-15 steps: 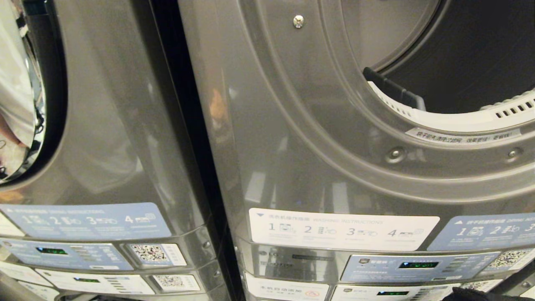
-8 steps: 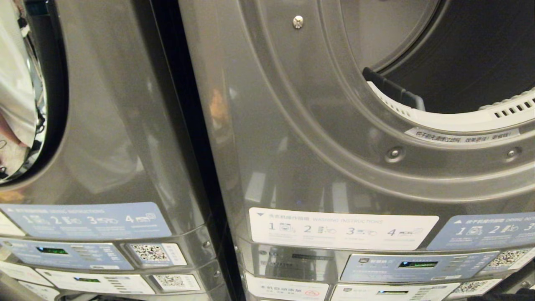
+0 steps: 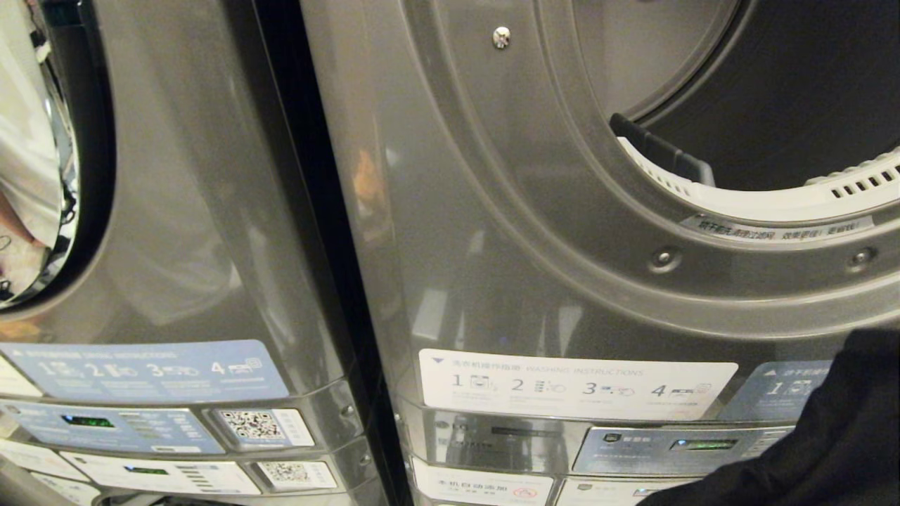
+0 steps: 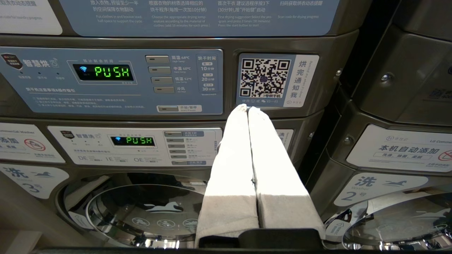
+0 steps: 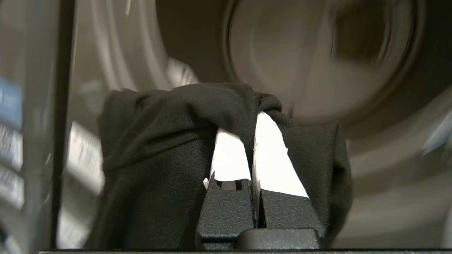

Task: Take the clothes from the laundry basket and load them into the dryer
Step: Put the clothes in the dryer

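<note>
Right, my right gripper [image 5: 252, 120] has its jaws clamped on the black garment [image 5: 169, 141], held below the dryer opening [image 3: 773, 105] for loading; left gripper [image 4: 249, 109] parked, jaws closed, empty.

Two glossy grey metal laundry machines [image 3: 211, 232] are standing side by side, a dark narrow gap [image 3: 330, 232] running between them, soft indoor light reflecting off their fronts.
</note>
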